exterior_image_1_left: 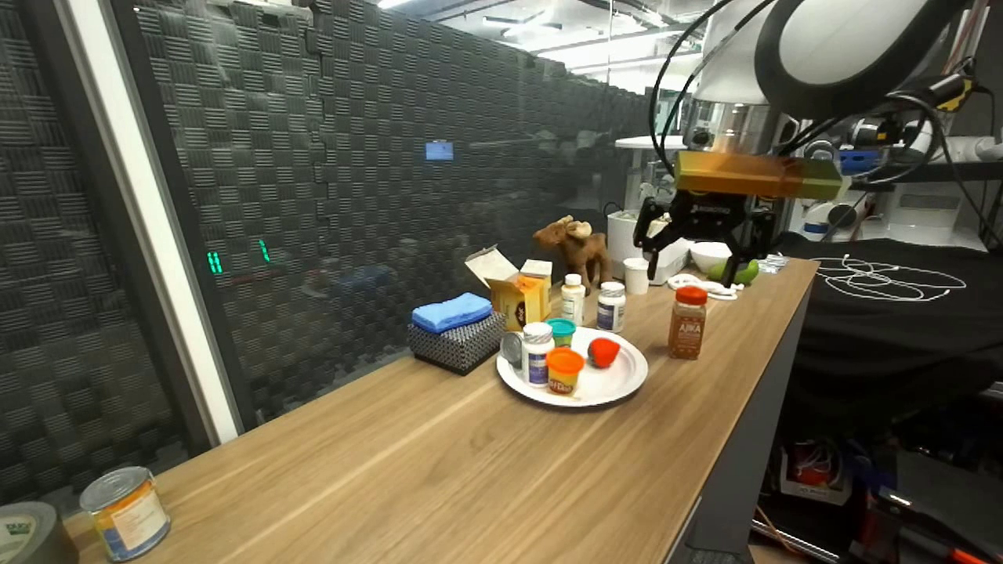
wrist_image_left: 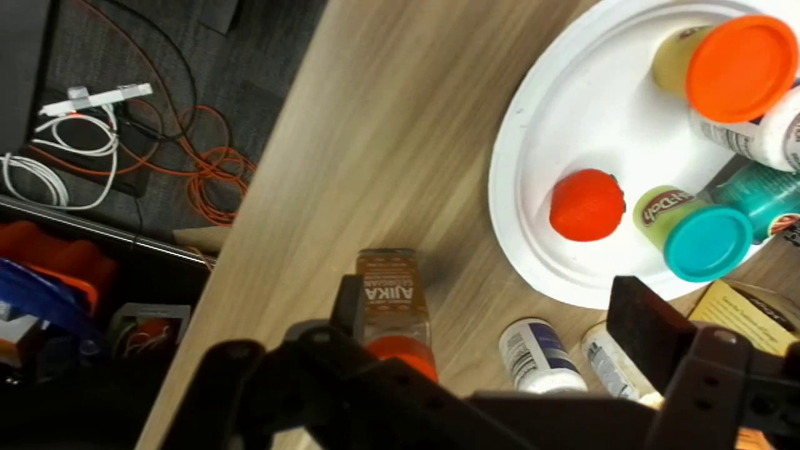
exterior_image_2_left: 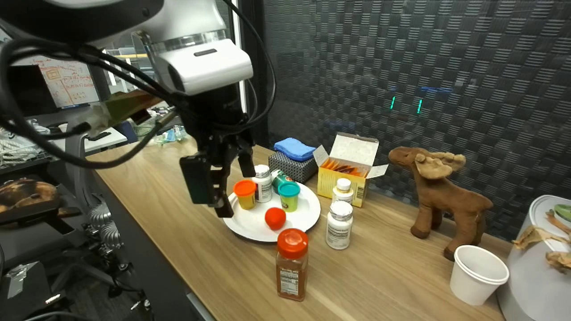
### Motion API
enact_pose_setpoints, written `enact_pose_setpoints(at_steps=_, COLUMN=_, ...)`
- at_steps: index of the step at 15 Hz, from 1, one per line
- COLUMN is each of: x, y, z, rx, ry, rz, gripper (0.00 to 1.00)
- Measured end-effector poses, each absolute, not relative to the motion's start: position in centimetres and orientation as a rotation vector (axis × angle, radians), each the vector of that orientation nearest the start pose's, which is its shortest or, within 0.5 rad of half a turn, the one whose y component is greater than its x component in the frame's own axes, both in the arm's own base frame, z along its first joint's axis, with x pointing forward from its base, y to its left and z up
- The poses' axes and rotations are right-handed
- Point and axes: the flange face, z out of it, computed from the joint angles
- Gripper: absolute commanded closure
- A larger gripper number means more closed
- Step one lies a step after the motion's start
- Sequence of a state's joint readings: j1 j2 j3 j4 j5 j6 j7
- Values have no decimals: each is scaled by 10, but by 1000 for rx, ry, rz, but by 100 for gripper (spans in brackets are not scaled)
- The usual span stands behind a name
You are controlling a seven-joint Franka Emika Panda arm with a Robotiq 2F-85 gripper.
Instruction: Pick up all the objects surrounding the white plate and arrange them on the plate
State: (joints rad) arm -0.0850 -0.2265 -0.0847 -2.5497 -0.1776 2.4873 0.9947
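Note:
The white plate [exterior_image_1_left: 619, 380] holds an orange-lidded Play-Doh tub [exterior_image_1_left: 563, 374], a teal-lidded tub [exterior_image_2_left: 289, 196], a white bottle [exterior_image_1_left: 537, 359], a red round item [wrist_image_left: 586, 205] and a teal can [exterior_image_2_left: 280, 179] on its side. Off the plate stand a red-capped spice jar [exterior_image_1_left: 687, 330], a white bottle with a purple label [exterior_image_1_left: 611, 308] and another white bottle [exterior_image_1_left: 573, 302]. My gripper [exterior_image_1_left: 691, 272] is open and empty above the table. In the wrist view, the jar [wrist_image_left: 394, 289] appears beside one finger, and both loose bottles appear toward the other.
A yellow open box [exterior_image_2_left: 341, 180], a dark mesh box [exterior_image_1_left: 457, 345] with a blue cloth [exterior_image_1_left: 452, 312], a toy moose [exterior_image_2_left: 441, 191] and a paper cup [exterior_image_2_left: 478, 274] stand along the wall side. A tin can [exterior_image_1_left: 125, 513] and tape roll [exterior_image_1_left: 31, 533] sit at the far end.

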Motion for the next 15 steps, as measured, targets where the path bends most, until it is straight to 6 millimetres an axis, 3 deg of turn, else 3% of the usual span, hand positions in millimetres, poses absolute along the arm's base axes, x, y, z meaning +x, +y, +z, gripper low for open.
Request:
enact_pose_setpoints(at_steps=3, x=428, y=-79, z=367, rx=-2743, ry=1590, rz=-254, gripper=0)
enact_pose_setpoints(at_steps=8, x=423, y=-99, z=358, rx=-2722, ry=1661, rz=-213, gripper=0)
enact_pose_setpoints(at_steps=15, x=434, y=-131, z=347, rx=-2688, ry=1754, rz=-165, gripper=0)
